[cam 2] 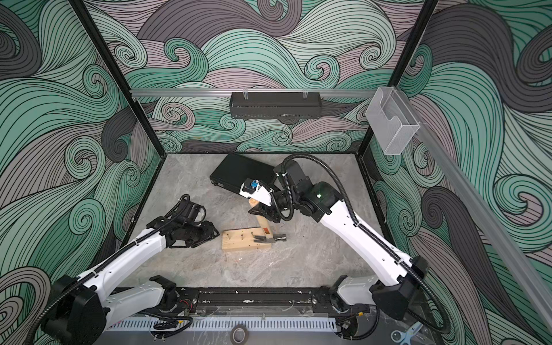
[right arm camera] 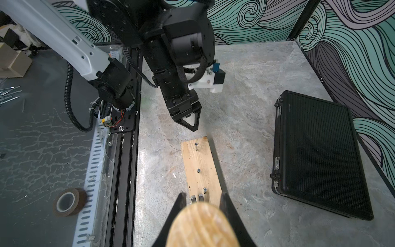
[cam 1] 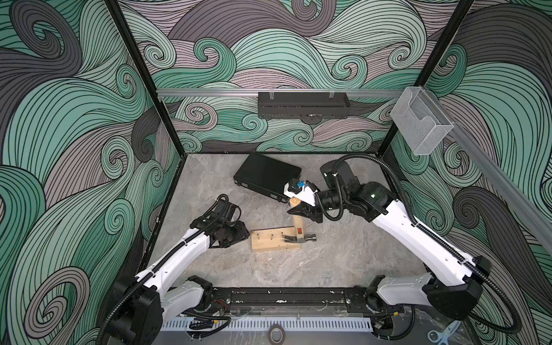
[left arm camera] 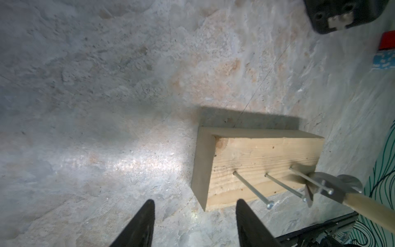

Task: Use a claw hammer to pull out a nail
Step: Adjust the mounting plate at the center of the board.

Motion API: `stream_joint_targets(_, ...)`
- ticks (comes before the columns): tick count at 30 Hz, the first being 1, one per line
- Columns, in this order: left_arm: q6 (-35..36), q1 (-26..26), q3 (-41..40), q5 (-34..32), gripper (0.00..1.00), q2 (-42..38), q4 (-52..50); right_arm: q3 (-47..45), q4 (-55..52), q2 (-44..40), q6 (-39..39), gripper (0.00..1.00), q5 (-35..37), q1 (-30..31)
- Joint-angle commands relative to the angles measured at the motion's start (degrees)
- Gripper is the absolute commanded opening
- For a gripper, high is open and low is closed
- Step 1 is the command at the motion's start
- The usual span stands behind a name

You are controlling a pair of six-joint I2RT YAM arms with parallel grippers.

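Your right fingers [right arm camera: 229, 213] pinch the pale-handled, steel-headed claw hammer [cam 1: 297, 223] near its butt for leverage; left fingers [left arm camera: 248, 224], spread, near the pale wood block [left arm camera: 256, 154], likely to brace.

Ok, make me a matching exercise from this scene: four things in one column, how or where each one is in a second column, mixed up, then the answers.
Column one
1. claw hammer
2. black case
3. left gripper
4. wooden block

Column two
A. fingers apart, holding nothing, by the block's end
B. lying shut on the table
C. three nails standing in its top
D. handle gripped by the right gripper, claw at a nail

Pairs: 1-D, 2-B, 3-A, 4-C.
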Motion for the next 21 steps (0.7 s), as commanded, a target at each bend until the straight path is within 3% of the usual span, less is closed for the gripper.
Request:
stream_joint_targets(1, -0.4, 0.4, -0.4, 2.9, 0.58, 2.4, 2.5, 3.6, 5.1, 0.2, -0.6, 0.09, 0.1, 1.2)
stream_joint_targets(12, 2.3, 0.5, 0.4, 4.8, 0.57, 8.6, 6.0, 7.1, 2.0, 2.6, -2.4, 0.09, 8.8, 4.9)
stream_joint_targets(21, 2.3, 0.5, 0.0, 5.6, 0.51, 10.0, 8.1, 4.2, -2.3, -1.5, -4.1, 0.09, 12.7, 5.1)
